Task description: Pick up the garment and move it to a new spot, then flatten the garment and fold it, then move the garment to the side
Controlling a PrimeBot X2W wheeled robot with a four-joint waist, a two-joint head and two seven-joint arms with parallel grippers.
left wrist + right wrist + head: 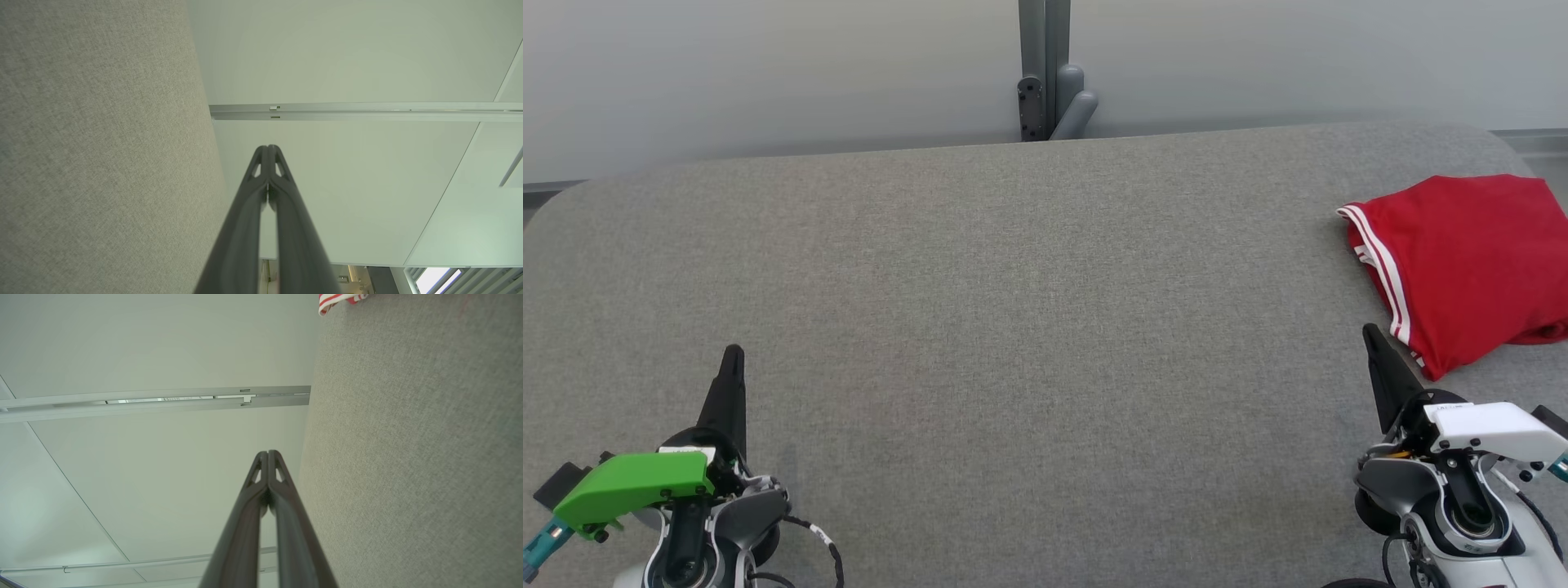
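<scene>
Folded garment at table's right edge; grippers idle.
Red garment (1462, 261) lies folded on grey table (1013, 310). Left gripper (733, 353) and right gripper (1370, 333) are both fully closed, empty, near the front edge.

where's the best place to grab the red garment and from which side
Probably take the red garment by its white-striped edge, approaching from the middle of the table with the right end effector; that edge lies nearest it and faces open surface.

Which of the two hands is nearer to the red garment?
The right hand, with the white cover: its tip lies close to the garment; the green-covered left hand is far off.
</scene>
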